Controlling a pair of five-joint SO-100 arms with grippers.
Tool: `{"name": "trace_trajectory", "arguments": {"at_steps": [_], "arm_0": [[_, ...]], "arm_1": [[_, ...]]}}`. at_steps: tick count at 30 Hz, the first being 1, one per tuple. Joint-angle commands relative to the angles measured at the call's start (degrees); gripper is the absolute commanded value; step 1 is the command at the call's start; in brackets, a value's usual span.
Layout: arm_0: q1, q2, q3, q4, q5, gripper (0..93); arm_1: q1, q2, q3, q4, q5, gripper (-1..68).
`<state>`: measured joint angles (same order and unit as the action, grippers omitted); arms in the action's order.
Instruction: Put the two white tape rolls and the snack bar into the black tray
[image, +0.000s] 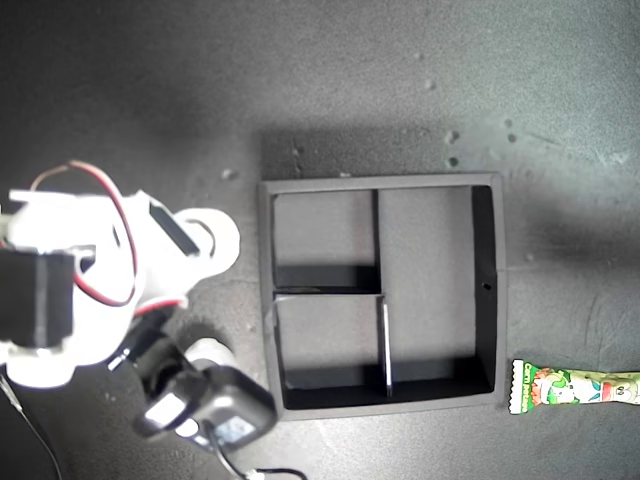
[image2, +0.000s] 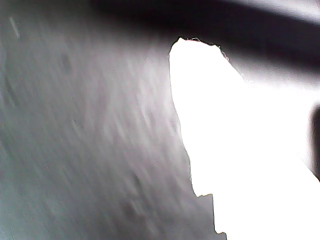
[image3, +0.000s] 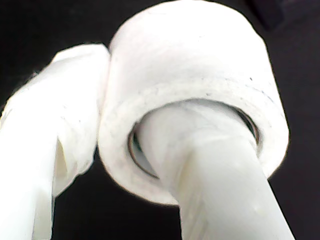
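Second tool (image3: 107, 120) is seen clamped on a tape roll (image3: 200, 65): one finger (image3: 215, 190) is passed through the roll's hole and the other is pressed against its outer wall, so the roll is held between them. Behind the roll only darkness is shown.

Of the first tool (image2: 210, 65), a single glaring white finger is seen over the blurred grey worktop (image2: 75, 150); whether it is open or closed cannot be told.

In the exterior view an arm (image: 90, 270) is seen at the left, just beside the tray (image: 490, 290), which is set flat on the worktop near the middle. The snack bar (image: 575, 387) lies flat on the worktop outside the tray, near its lower right corner in that view, not touching it and reaching to the right edge.
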<state>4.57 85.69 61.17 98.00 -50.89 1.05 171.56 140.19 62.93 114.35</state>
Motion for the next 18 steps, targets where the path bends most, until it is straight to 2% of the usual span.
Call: {"name": "trace_trajectory", "arguments": {"at_steps": [1, 5, 8, 10, 11, 13, 18], "arm_0": [[1.1, -7.6, -22.3, 6.9, 3.7, 0.1], [1.6, -9.6, -25.9, 6.9, 5.6, 0.1], [2.9, -10.6, -25.5, 6.9, 6.0, 0.1], [4.3, -12.6, -26.8, 6.9, 6.2, 0.1], [5.4, -14.1, -28.1, 6.9, 6.2, 0.1], [7.5, -18.1, -32.3, 6.9, 6.2, 0.1], [11.6, -30.6, -45.9, 6.9, 5.5, 0.2]], "arm_1": [[-1.8, 0.0, 1.3, 6.0, 12.4, 34.7], [-0.2, -0.2, -1.5, 17.7, 13.1, 39.5], [6.2, -0.3, -5.2, 19.7, -5.0, 41.7], [9.7, -0.3, -9.1, 14.6, -25.4, 42.9], [9.6, -0.4, -10.9, 9.8, -37.2, 47.0], [7.5, -1.6, -14.2, 3.6, -53.6, 47.0], [3.3, -15.4, -25.3, -3.1, -67.4, 46.7]]}}
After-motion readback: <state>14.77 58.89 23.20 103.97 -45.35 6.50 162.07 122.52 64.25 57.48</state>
